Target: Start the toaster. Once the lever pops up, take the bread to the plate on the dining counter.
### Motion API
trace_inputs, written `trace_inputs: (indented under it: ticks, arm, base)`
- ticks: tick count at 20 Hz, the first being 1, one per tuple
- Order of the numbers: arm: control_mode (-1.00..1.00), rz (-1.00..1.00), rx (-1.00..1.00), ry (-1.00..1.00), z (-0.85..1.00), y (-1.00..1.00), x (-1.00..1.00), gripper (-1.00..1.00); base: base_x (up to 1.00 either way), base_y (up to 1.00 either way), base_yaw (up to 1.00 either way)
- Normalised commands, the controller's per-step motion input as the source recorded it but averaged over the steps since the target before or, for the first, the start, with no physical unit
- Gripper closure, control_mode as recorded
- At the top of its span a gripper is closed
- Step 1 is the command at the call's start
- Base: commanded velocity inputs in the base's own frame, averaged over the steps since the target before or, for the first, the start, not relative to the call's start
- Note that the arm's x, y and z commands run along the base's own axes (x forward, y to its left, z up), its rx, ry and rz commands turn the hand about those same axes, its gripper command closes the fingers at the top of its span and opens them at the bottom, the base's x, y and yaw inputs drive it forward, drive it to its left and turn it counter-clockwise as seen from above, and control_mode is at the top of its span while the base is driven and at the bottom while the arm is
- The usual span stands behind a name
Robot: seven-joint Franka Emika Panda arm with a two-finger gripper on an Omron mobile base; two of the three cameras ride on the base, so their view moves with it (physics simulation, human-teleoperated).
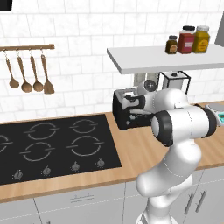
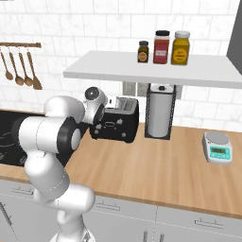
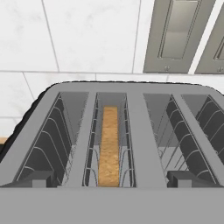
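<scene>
The gripper (image 1: 131, 105) is held low at the toaster (image 2: 118, 124), its fingers masked by the wrist, so apart or together cannot be told. Below the hand, the bread (image 3: 109, 146) is seen edge-on, tan and grainy, sunk between silvery wire guides. The black boxy toaster is stood on a wood worktop (image 2: 156, 165), half hidden by the arm.

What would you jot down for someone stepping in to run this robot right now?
Gripper: at the toaster, over its top; open or shut cannot be told.
Toaster: on the wood worktop by the wall, right of the stove.
Bread: sitting low in the second slot from the left, top edge below the rim.
Done: arm brought to the toaster. Whether the lever is pressed can't be told.
Left: start toasting if needed, wait for the pop, lift the bread, carry it to the plate on the dining counter.
</scene>
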Motion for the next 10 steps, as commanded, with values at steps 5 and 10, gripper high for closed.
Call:
trace_inputs:
  ticks: [5,10]
  arm:
    - [-1.00,0.00,0.00,0.00,0.00,0.00,0.00,-1.00]
    - [-1.00,0.00,0.00,0.00,0.00,0.00,0.00,-1.00]
  base:
    - [0.00,0.00,0.00]
    - [0.00,0.00,0.00]
